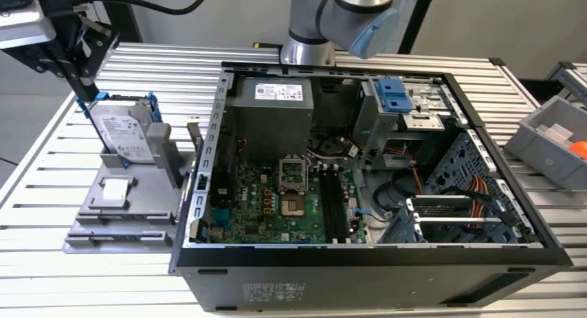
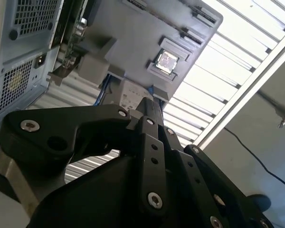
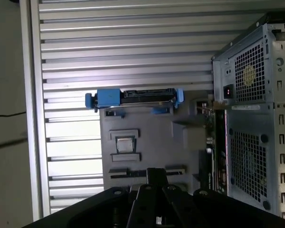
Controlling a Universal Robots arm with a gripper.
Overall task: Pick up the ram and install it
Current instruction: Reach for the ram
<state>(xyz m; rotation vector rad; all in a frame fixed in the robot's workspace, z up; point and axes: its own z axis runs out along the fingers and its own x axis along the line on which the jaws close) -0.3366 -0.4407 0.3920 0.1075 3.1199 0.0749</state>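
Tool [image 3: 155,175] above grey fixture [image 3: 147,118], case wall [image 3: 249,142] beside

computer case [image 1: 367,273] open | hard drive [image 1: 124,132] upright in holder [image 1: 137,218], exterior view's left | gripper [image 1: 89,91] near its top

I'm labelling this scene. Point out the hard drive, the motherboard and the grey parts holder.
hard drive [image 1: 124,132], exterior view, its silver top face.
motherboard [image 1: 243,211], exterior view, green area beside the socket.
grey parts holder [image 1: 151,194], exterior view, bare flat surface.
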